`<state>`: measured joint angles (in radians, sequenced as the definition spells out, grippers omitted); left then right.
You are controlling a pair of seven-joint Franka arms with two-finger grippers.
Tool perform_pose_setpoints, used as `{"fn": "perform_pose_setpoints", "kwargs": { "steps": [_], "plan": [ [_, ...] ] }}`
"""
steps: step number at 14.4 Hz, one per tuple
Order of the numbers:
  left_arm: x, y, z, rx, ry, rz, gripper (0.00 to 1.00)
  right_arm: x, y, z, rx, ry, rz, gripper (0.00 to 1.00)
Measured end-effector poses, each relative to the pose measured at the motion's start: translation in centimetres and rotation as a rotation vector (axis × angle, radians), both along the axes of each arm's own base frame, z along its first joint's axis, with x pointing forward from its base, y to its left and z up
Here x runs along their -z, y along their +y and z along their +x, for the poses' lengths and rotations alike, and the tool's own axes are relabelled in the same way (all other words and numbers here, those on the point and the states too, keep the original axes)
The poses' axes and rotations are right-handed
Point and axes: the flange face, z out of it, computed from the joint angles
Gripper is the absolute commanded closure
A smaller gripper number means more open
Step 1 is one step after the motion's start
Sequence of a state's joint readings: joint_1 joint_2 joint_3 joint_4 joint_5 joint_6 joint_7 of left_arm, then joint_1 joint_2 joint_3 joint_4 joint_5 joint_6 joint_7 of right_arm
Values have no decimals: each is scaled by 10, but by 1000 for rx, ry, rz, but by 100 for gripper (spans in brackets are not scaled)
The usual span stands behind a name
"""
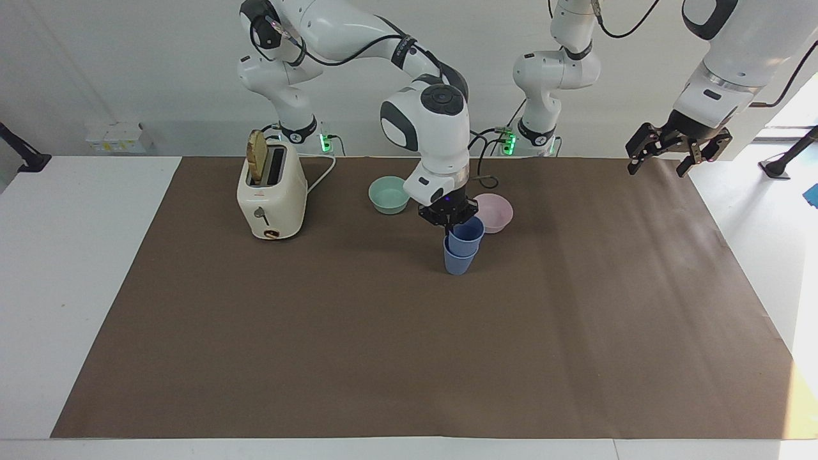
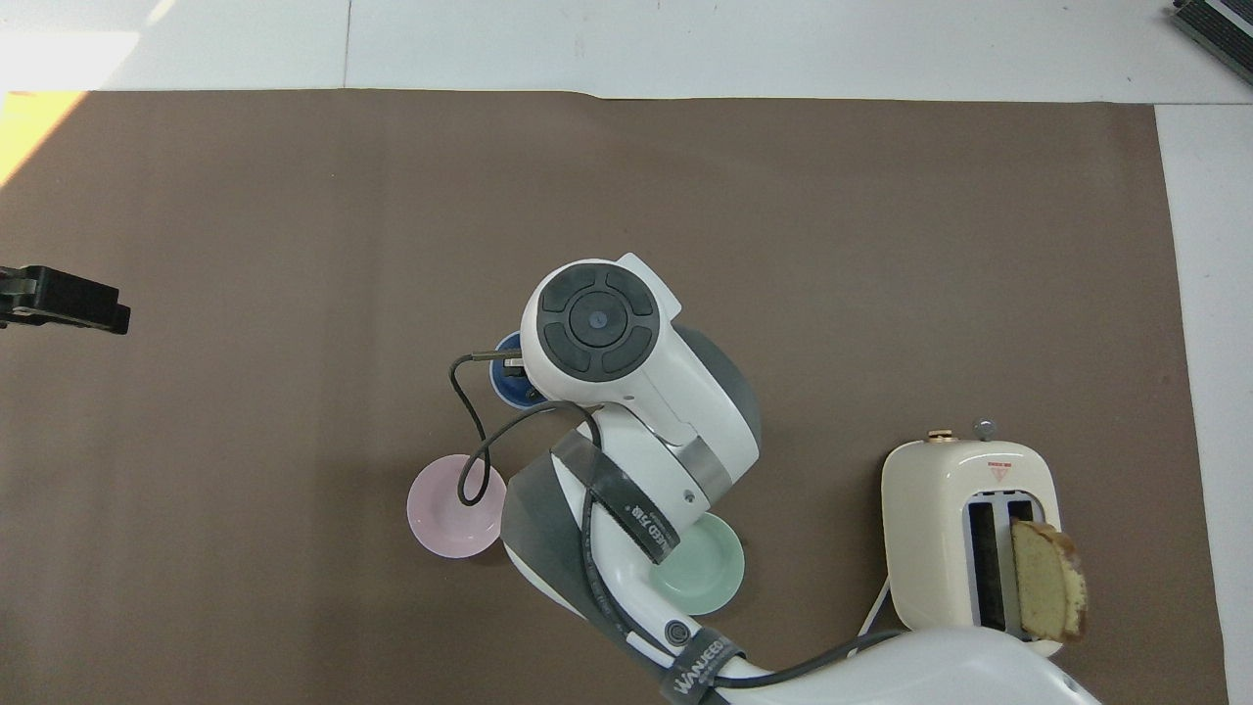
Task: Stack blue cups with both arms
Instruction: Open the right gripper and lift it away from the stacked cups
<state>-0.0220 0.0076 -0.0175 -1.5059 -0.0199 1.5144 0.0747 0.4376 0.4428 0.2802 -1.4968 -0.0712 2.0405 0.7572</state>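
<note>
We count two blue cups at the mat's middle: the lower cup (image 1: 457, 260) stands on the mat, the upper cup (image 1: 466, 231) sits partly nested in it, leaning toward one o'clock. Our right gripper (image 1: 449, 217) pinches the upper cup's rim. We judge that letting go while it leans could jam it crooked or tip both. Farther off stand two bowls: one pink bowl (image 1: 495, 211), one teal bowl (image 1: 389, 193). The left gripper (image 1: 672, 145) waits spread over the mat's edge.
</note>
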Motion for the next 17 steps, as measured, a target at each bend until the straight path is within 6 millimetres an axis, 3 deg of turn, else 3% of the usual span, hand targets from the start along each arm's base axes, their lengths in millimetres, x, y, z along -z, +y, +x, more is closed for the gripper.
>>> {"fn": "perform_pose_setpoints", "kwargs": {
  "steps": [1, 6, 9, 11, 17],
  "plan": [
    [0, 0, 0, 0, 0, 0, 0, 1, 0, 1, 3, -4, 4, 0],
    [0, 0, 0, 0, 1, 0, 0, 0, -3, 4, 9, -10, 7, 0],
    [0, 0, 0, 0, 1, 0, 0, -14, -19, 12, 35, -14, -7, 0],
    [0, 0, 0, 0, 1, 0, 0, -45, -47, 22, 71, -27, -18, 0],
    [0, 0, 0, 0, 1, 0, 0, -140, -154, 36, 25, -16, -118, 0]
  ]
}}
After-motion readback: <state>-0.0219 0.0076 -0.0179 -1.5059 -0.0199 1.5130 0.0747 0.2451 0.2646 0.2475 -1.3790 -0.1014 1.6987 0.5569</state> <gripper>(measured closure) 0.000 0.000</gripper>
